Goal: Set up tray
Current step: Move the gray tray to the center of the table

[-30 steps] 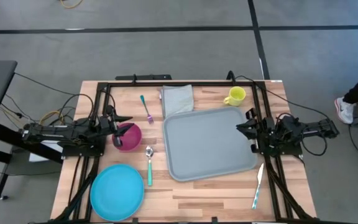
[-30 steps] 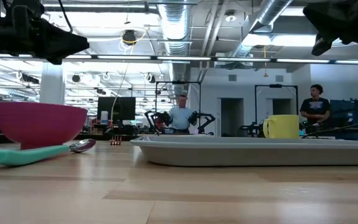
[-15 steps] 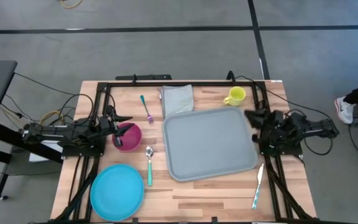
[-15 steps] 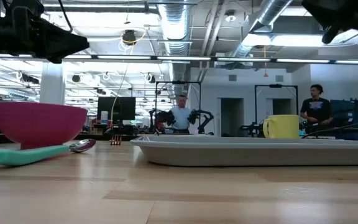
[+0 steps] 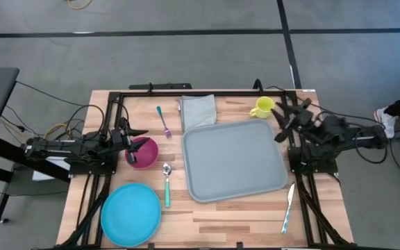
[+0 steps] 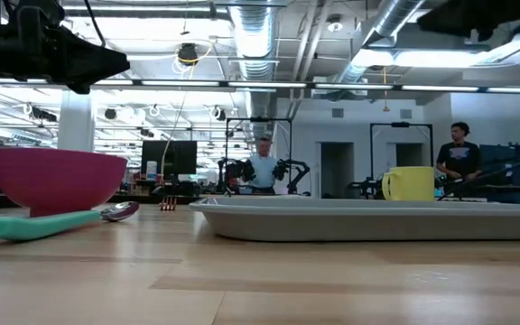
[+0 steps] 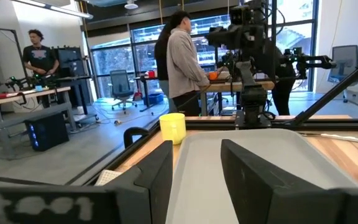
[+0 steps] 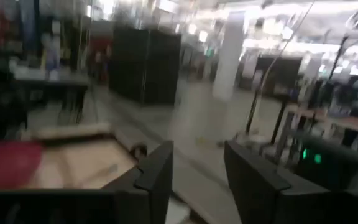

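While I watched from my remote station, the scene from frame-left to frame-right read like this:

Left gripper [image 5: 132, 137]: it sat left of centre in the overhead frame, beside the magenta bowl [image 5: 143, 153]; its own wrist camera showed the two fingers [image 7: 157, 177] standing apart with nothing between them.

Blue plate [image 5: 130, 214]: lower left, well apart from both arms.

Cutlery: a teal-handled spoon [image 5: 166, 184] and a fork [image 5: 164, 122] lay between the bowl and the tray.

Tray [image 5: 233, 161]: flat on the wood at the middle of the overhead frame, nothing on it, one corner touching or overlapping the folded napkin [image 5: 198, 110] above it.

Yellow mug [image 5: 262, 107]: upper right of centre, just off the tray's upper right corner.

Right gripper [image 5: 288, 117]: raised at the right of the frame, near the mug and off the tray's upper right corner; its fingers [image 8: 155, 177] were parted and empty in its wrist view.

Knife [image 5: 287, 207]: lower right, just beside the tray's right edge.

Tray against tool: the tray lay below and left of the right gripper, not touching it.

Step, as I judged it: going for the mug; I would approach level, straddle one wall of the cup squarely, close firmly, and lift clear of the tray's rim before carrying it over.
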`<state>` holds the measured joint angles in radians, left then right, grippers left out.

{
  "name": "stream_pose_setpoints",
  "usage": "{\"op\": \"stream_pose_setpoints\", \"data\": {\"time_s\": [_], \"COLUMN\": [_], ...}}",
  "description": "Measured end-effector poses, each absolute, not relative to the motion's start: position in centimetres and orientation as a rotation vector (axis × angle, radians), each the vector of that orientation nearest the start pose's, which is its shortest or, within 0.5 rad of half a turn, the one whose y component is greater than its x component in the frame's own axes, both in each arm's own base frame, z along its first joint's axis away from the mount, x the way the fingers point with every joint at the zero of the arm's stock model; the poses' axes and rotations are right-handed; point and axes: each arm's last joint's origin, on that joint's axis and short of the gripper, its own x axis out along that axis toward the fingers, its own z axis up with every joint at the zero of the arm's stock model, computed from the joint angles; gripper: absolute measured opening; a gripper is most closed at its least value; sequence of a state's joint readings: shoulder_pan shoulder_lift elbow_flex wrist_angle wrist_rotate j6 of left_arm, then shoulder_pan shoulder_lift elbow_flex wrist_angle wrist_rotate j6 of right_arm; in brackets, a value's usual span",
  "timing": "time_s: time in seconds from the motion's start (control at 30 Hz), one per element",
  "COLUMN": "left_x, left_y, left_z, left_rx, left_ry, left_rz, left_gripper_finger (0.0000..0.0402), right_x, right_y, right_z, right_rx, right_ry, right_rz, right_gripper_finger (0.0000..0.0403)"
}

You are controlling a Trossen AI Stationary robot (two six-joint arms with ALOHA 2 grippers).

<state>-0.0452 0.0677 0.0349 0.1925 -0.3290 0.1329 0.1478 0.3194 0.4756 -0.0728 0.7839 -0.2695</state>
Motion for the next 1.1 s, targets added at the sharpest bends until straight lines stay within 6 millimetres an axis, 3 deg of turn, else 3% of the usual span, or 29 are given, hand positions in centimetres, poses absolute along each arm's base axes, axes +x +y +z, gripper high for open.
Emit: {"op": "stream_pose_setpoints", "data": {"time_s": [0.1,0.3,0.5,0.73,0.87,1.1], "left_x": [9.8,9.8,9.8,9.8,9.8,9.8], "left_y": [0.5,0.5,0.5,0.5,0.5,0.5], "left_z": [18.8,18.8,18.8,18.6,18.5,18.4], "left_rx": [0.101,0.088,0.057,0.039,0.039,0.038], "left_ry": [-0.138,-0.140,-0.144,-0.119,-0.116,-0.102], "left_rz": [0.293,0.292,0.290,0.287,0.287,0.287], "left_gripper_finger": [0.0128,0.0128,0.0128,0.0128,0.0128,0.0128], "right_x": [10.5,13.8,17.2,19.1,20.1,21.2], "right_y": [-0.3,1.8,4.1,7.0,8.4,8.6], "right_z": [28.5,25.7,22.2,18.1,17.3,17.4], "right_rx": [-0.157,0.131,0.250,0.168,0.149,0.176], "right_ry": [0.105,0.360,0.624,0.854,0.850,0.930], "right_rz": [-0.537,-0.105,0.011,0.085,0.128,0.061], "right_gripper_finger": [0.0159,0.0153,0.0133,0.0123,0.0123,0.0121]}}
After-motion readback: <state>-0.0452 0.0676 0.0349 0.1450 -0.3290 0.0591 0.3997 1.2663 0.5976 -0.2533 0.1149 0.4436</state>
